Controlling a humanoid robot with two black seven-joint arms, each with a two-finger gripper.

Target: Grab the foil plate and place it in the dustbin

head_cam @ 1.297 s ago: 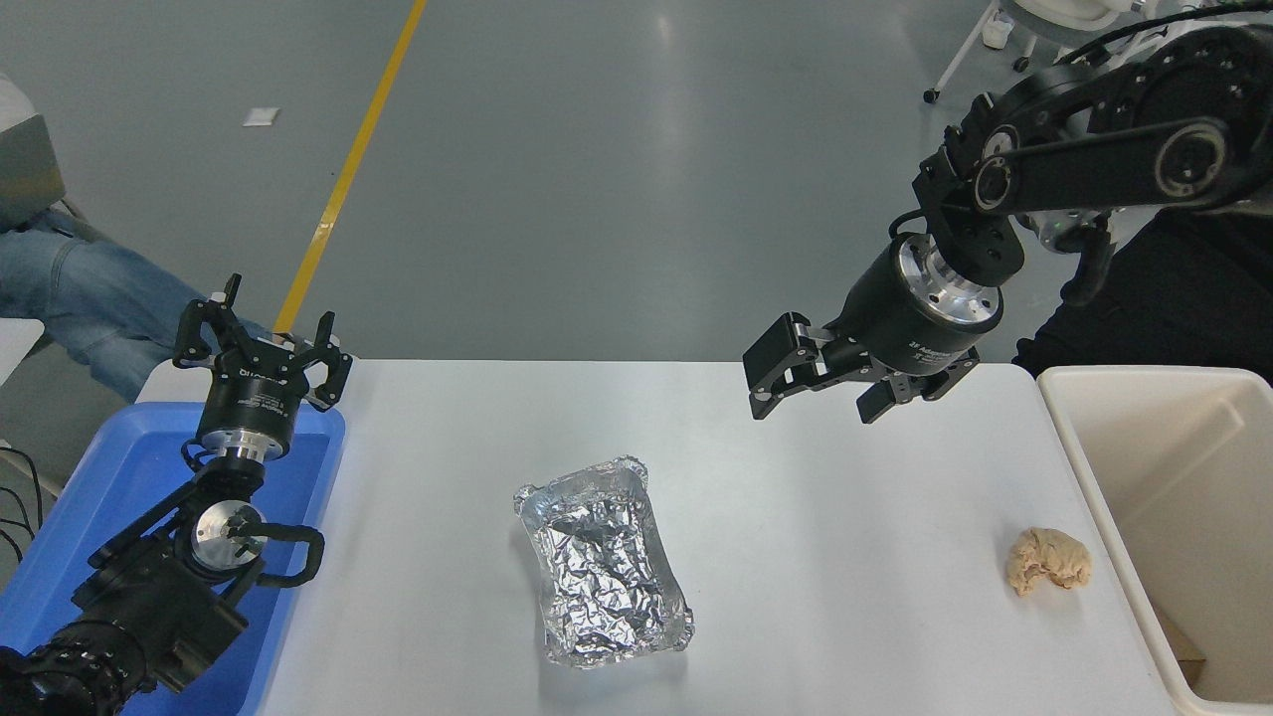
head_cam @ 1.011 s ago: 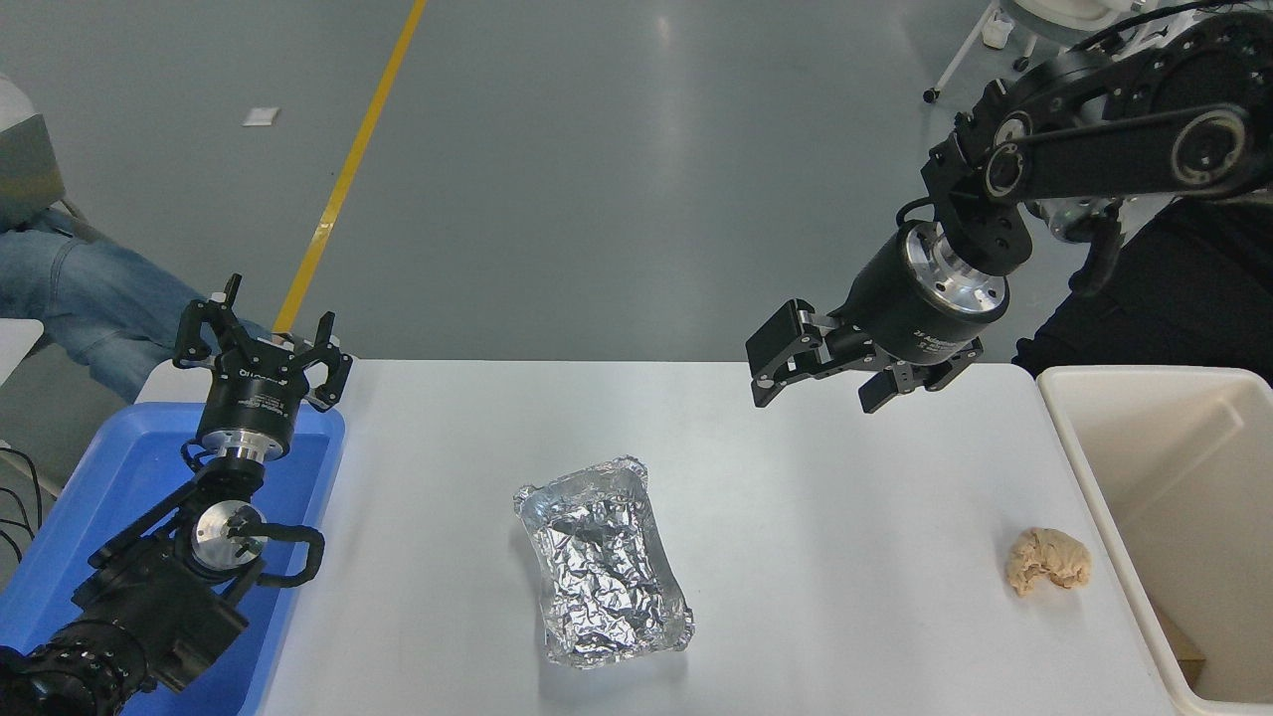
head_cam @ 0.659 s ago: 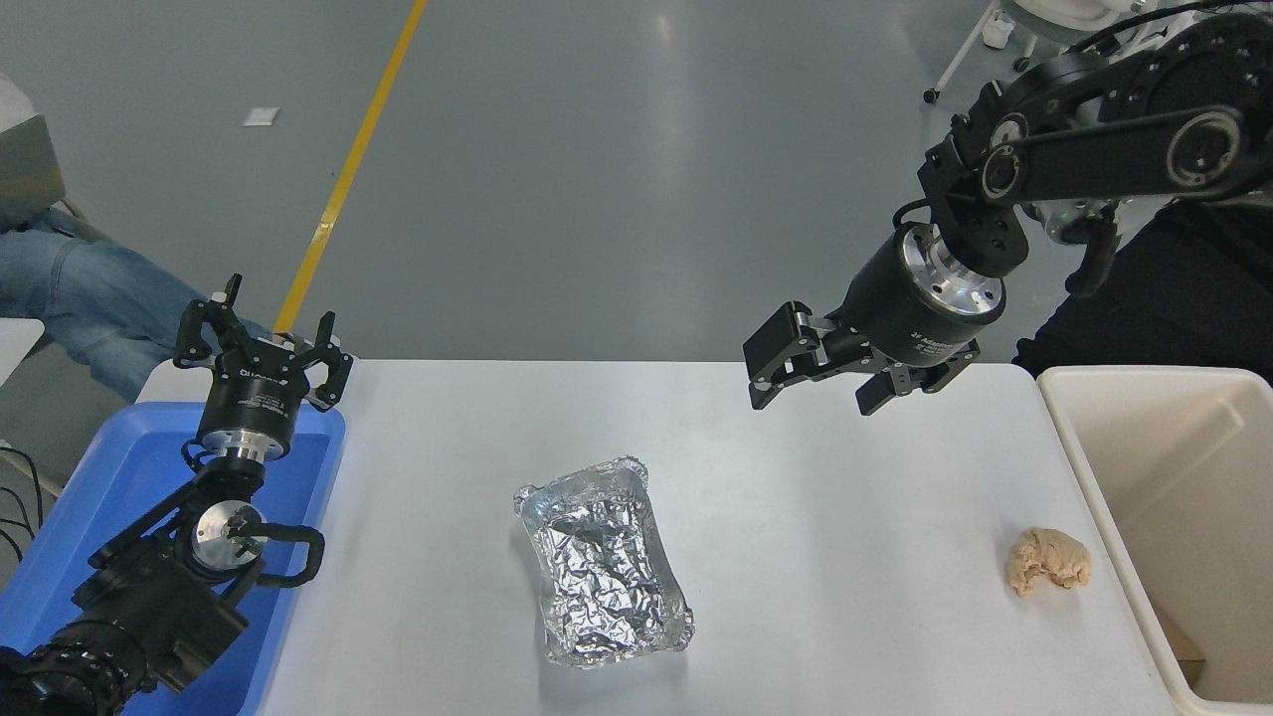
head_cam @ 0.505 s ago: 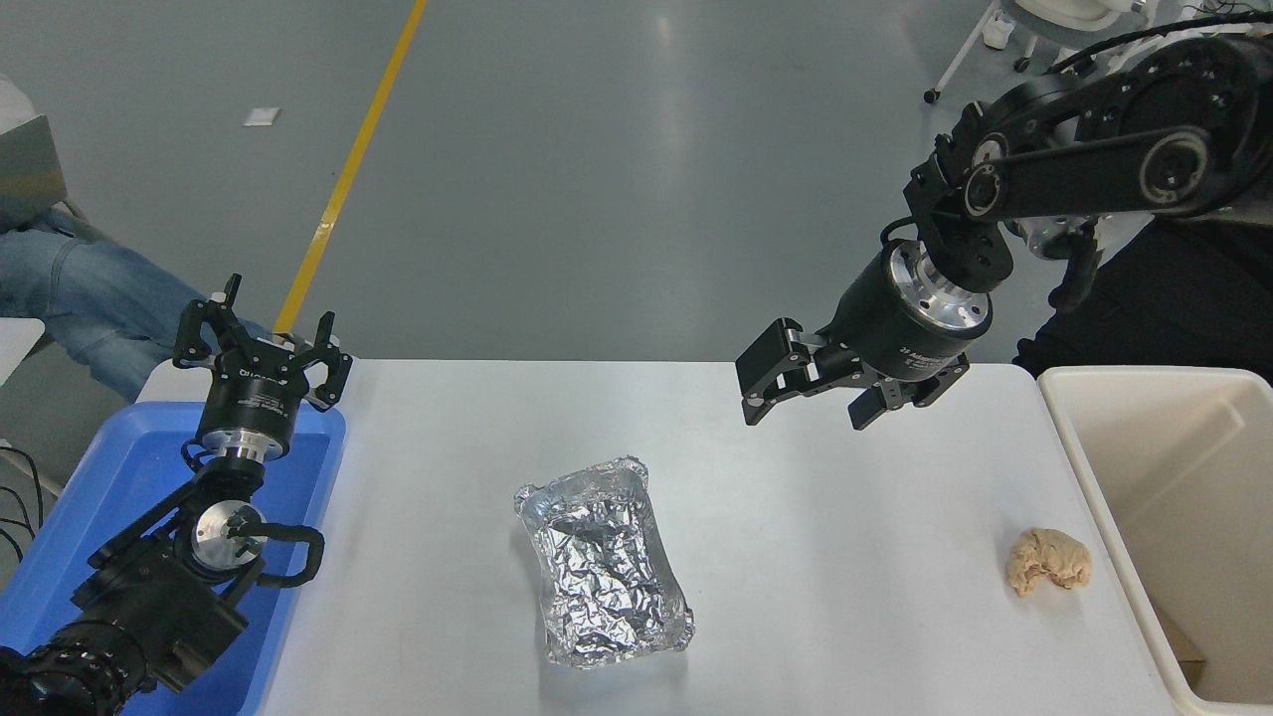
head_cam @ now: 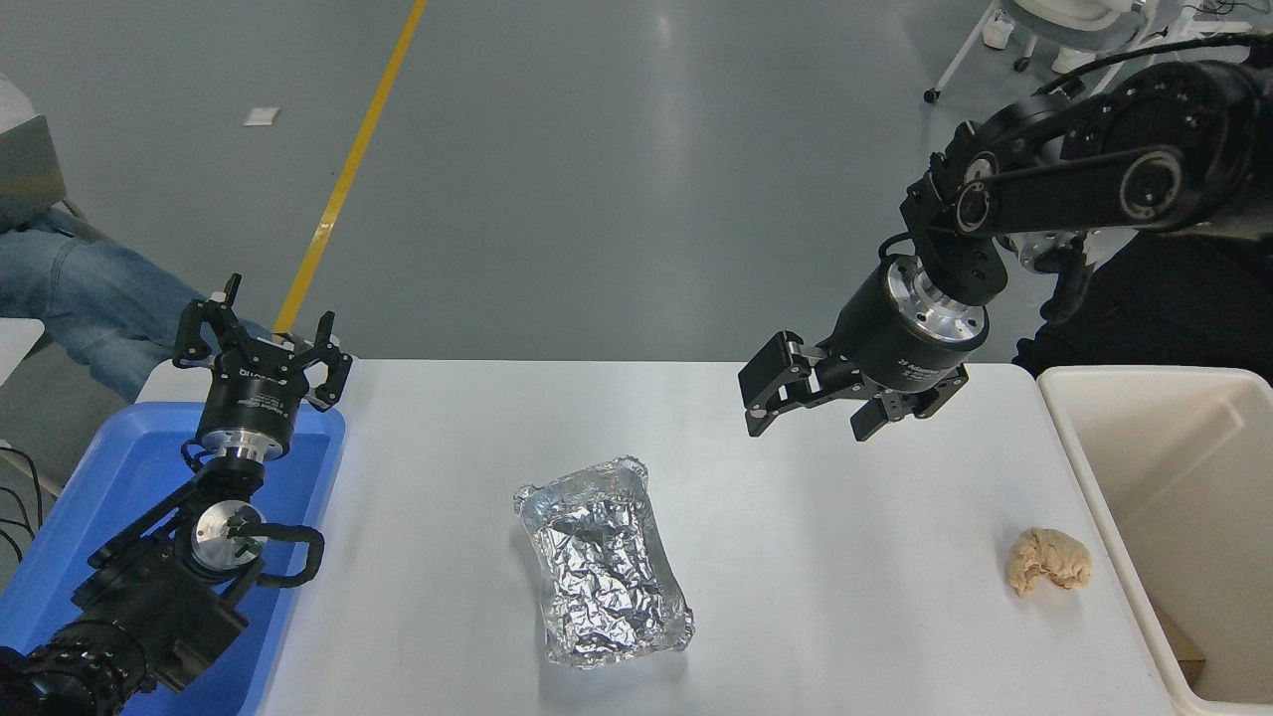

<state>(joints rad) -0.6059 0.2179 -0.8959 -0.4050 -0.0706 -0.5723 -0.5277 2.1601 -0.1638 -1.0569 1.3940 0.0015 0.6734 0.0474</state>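
While foil plate point(head_cam: 603, 574) lies untouched, right pincer point(head_cam: 811, 416) hovers (agape).

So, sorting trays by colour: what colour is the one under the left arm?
Blue tray, seen in the head view.

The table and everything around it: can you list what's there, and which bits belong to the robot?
Table: one, white, centre.
Foil plate: one, silver, crinkled, table's middle.
Food piece: one, tan, lumpy, on the table near the dustbin.
Dustbin: one, cream-beige, right edge.
Tray: one, blue, left edge.
Floor line: one, yellow, beyond the table.
Person's leg: blue jeans, far left.
Left gripper: black, open, over the tray.
Right gripper: black, open, above the table's far right side.
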